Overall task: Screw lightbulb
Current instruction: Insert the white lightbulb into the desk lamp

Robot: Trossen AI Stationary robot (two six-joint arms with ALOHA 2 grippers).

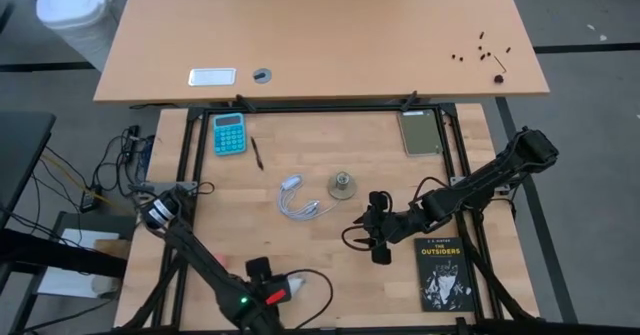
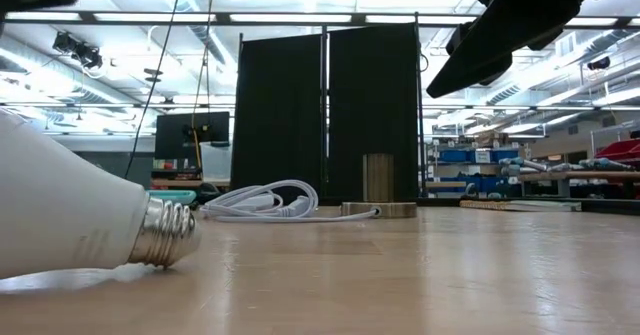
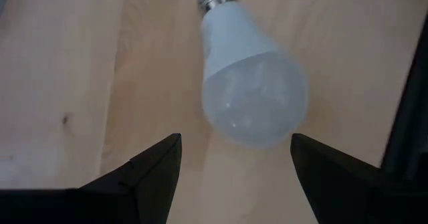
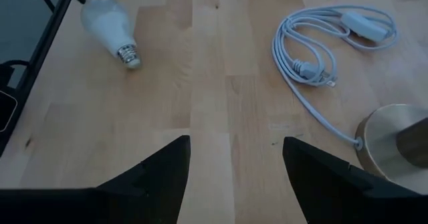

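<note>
step: reaching for bulb | left gripper [image 3: 234,177] open, empty, over lightbulb [image 3: 251,83] lying near-left | right gripper [image 4: 234,177] open, empty, near socket [image 1: 342,185] | next: lower, close on bulb

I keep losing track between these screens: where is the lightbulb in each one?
High view: not visible; the left arm's end effector covers that spot.
Low view: lightbulb at far left, lying down.
Left wrist view: centre.
Right wrist view: upper left.
Shared landmark: white cord.
</note>
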